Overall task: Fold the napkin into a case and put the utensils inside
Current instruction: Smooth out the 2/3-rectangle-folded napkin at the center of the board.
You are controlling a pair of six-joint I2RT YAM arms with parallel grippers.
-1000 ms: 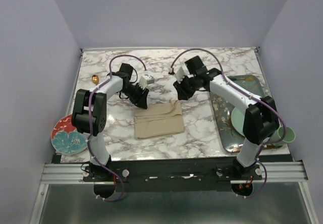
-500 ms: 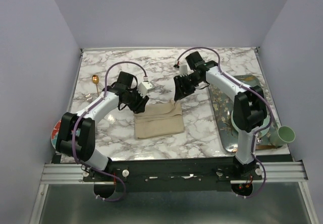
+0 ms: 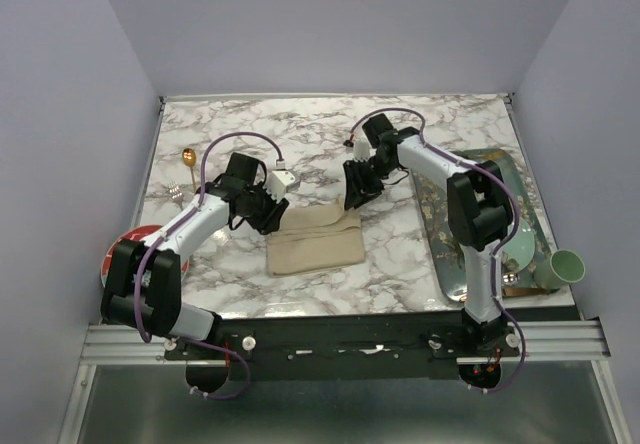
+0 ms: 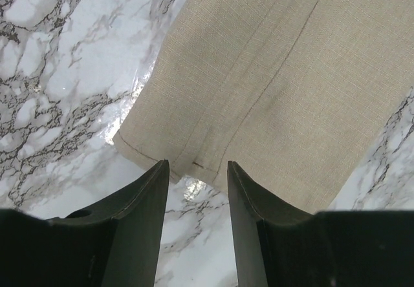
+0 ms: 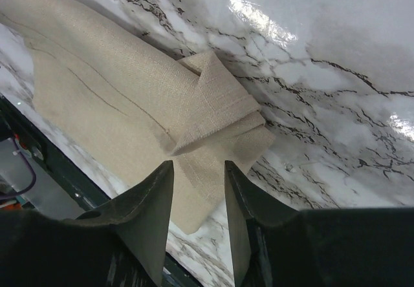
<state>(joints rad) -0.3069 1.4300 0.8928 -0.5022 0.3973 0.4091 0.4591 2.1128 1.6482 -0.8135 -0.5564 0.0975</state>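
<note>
Napkin [image 3: 315, 239] mid-worktop [image 3: 400, 264]; left jaws, right jaws spread at its 11 and 1 corners. Spoon [image 3: 188, 157] at 10, half-hidden red plate [image 3: 108, 256] at 8, tray [image 3: 445, 279], cup [image 3: 566, 265] at 3.

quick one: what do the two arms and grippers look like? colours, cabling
The left arm and right arm have white links and chunky black joints, with a purple cable looping along each. The left gripper and right gripper are black, each with two smooth tapering fingers. No markings visible.
</note>
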